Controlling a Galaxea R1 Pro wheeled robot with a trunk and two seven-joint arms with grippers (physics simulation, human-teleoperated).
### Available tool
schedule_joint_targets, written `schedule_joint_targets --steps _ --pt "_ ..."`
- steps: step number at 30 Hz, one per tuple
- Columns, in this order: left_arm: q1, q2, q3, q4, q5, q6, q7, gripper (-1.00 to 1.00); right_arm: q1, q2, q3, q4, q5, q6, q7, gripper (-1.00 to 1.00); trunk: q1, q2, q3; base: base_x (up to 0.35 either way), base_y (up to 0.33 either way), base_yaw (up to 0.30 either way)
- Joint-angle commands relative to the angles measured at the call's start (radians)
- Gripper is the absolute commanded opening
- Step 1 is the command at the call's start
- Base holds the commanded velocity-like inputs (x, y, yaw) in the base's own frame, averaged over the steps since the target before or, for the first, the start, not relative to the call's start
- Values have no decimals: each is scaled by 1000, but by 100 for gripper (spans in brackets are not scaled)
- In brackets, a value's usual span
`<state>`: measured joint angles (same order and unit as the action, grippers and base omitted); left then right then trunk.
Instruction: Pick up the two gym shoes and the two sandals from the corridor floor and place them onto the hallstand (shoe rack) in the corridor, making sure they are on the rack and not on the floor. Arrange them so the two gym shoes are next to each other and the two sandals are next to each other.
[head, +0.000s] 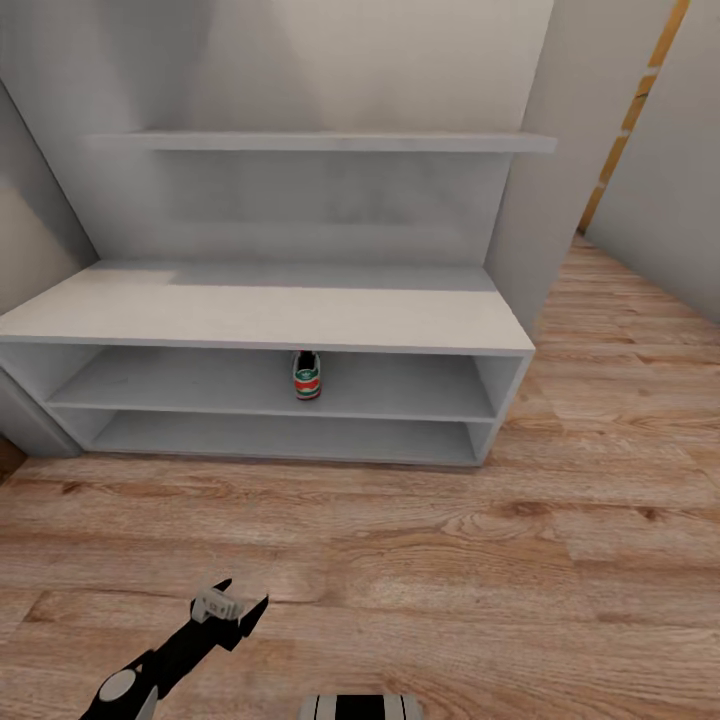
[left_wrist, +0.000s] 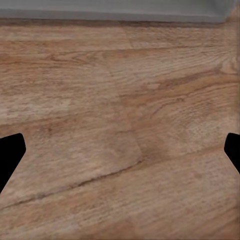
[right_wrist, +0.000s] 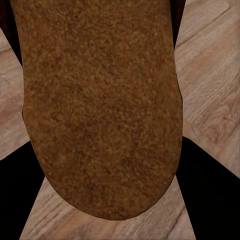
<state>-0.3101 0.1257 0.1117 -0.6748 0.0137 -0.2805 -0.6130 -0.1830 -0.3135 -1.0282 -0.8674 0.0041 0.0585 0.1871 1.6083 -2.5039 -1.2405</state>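
One gym shoe (head: 307, 376) sits inside the hallstand (head: 260, 310) above wood floor (head: 420, 560).

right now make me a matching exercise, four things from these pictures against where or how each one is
Things:
1. gym shoe
2. sandal
3. left gripper
4. floating shelf

Places or states:
A. on the wall above the hallstand
B. between the right gripper's fingers
C. open over bare corridor floor
D. in the hallstand's upper slot

Pairs: 1-D, 2-B, 3-C, 4-A

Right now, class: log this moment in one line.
rack: one gym shoe, upper slot | right gripper: holds sandal | left gripper: open, empty
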Motion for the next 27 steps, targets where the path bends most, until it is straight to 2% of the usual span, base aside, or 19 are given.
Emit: schedule_joint_targets --steps 1,17,27 --pt "0 0 3 2 2 -4 -8 100 -1 1 -4 0 0 6 8 -100 0 0 -1 -28 26 0" --pt "2 1 7 3 3 -5 -12 100 -1 2 -4 14 0 6 9 -100 0 0 -1 -191 181 0" --pt "2 0 44 -5 6 3 -16 100 -1 2 -4 28 0 5 11 -100 0 0 -1 -216 237 0"
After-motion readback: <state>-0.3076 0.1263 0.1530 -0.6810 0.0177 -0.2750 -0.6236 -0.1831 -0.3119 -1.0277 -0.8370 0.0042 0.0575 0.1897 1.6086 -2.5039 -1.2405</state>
